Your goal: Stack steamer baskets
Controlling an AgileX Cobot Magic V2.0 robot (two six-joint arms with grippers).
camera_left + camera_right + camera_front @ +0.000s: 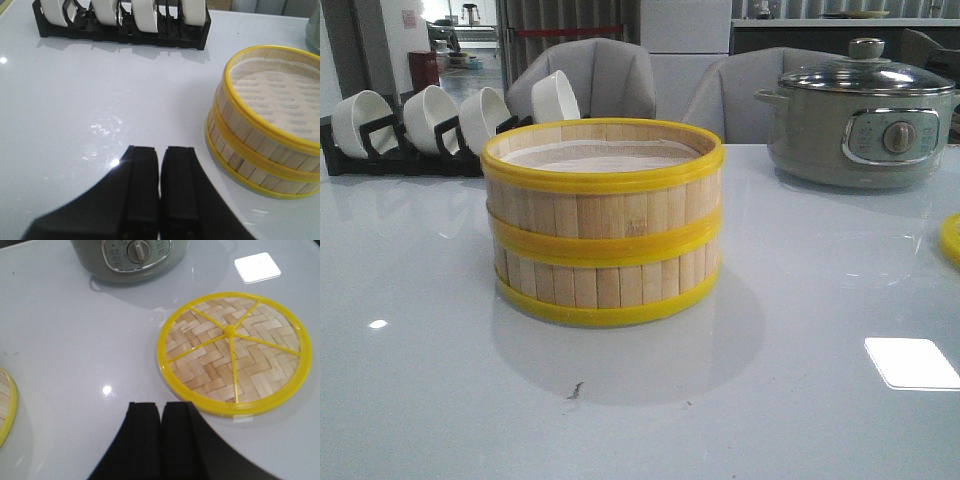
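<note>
Two round pale-slat steamer baskets with yellow rims (603, 222) are sitting stacked one on the other at table centre, whitish liner (280, 95) showing in the top tier. The woven yellow-rimmed lid (233, 351) is lying flat on the glossy white table (430, 400), well apart to the right, near the grey-green electric pot (860, 115). Left gripper (160, 170) is hovering beside the stack, fingers pressed together, holding nothing. Right gripper (160, 422) is hanging next to the lid, fingers likewise closed and empty. White bowls in the black rack (410, 125) are standing behind, left.
</note>
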